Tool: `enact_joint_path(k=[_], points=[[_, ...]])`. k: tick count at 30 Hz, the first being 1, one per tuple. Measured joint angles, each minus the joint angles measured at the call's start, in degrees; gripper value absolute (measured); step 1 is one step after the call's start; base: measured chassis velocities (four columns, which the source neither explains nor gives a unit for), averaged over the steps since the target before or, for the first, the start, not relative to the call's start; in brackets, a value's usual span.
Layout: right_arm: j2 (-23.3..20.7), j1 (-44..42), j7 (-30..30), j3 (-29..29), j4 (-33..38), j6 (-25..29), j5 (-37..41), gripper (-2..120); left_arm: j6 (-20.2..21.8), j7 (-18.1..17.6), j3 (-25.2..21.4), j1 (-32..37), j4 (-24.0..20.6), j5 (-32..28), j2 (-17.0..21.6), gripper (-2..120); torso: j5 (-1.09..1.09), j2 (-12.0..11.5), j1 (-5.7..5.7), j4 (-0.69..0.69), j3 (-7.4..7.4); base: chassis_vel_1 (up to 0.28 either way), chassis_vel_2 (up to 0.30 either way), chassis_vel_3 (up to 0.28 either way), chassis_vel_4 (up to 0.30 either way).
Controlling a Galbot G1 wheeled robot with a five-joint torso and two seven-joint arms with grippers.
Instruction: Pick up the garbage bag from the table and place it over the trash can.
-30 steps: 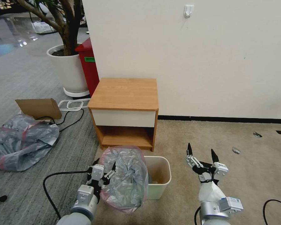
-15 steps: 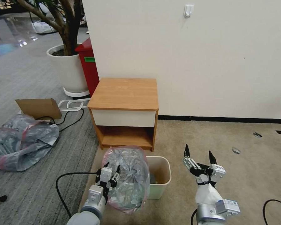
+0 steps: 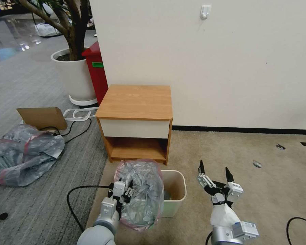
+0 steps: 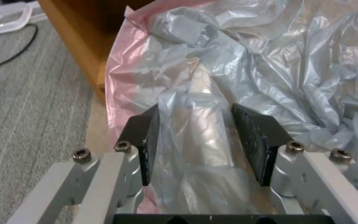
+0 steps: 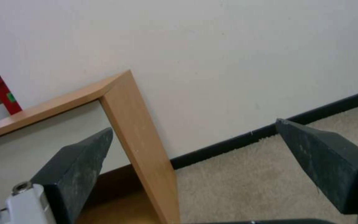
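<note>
The garbage bag (image 3: pixel 141 192) hangs puffed up in front of the table (image 3: pixel 136 102), draped over the left side of the trash can (image 3: pixel 175 192) that stands on the carpet just before the table's lower shelf. Its pink rim loops around the crinkled grey plastic, and the bag hides the can's left wall while the can's right half stays uncovered.

The left gripper (image 3: pixel 123 194) sits at the bag's left edge, its fingers (image 4: pixel 146 137) parted with a fold of grey plastic lying between them; from the wrist view I cannot tell whether the pads press the film or just flank it. The right gripper (image 3: pixel 214 173) hovers to the right of the trash can, well apart from it, fingers spread wide and holding nothing, pointing toward the table's right side and the wall.

Left of the table, against the wall, stand a red bin (image 3: pixel 97 69) and a white plant pot (image 3: pixel 73 76). Farther left on the grey carpet lie a cardboard piece (image 3: pixel 42 117), a heap of bags (image 3: pixel 22 154) and black cables (image 3: pixel 76 129).
</note>
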Motion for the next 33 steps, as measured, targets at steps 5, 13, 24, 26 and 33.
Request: enact_joint_path(k=[5,13,24,26,33], points=[[0.1,0.0,0.0,-0.3,-0.5,0.2,-0.1,100,5.7,-2.6,0.9,-2.1,-1.1,-3.3,0.2,43,0.0,0.0,0.0,0.0,0.0,0.0,0.0,0.0,0.0],[-0.2,-0.3,0.2,-0.2,-0.9,0.5,0.0,100,10.3,-6.0,2.6,-5.5,-1.1,-8.0,0.4,40,0.0,0.0,0.0,0.0,0.0,0.0,0.0,0.0,0.0],[-0.4,-0.3,0.4,0.0,-1.6,0.7,0.3,100,15.2,-10.3,3.1,-8.3,0.3,-13.4,-0.3,38,0.0,0.0,0.0,0.0,0.0,0.0,0.0,0.0,0.0],[-0.4,-0.2,0.4,0.0,-1.7,0.7,0.3,100,15.4,-10.5,3.2,-8.6,0.6,-13.8,-0.5,38,0.0,0.0,0.0,0.0,0.0,0.0,0.0,0.0,0.0],[-0.4,-0.2,0.6,0.1,-1.7,0.7,0.4,100,16.2,-11.8,3.9,-9.6,1.6,-14.4,-1.3,25,0.0,0.0,0.0,0.0,0.0,0.0,0.0,0.0,0.0]])
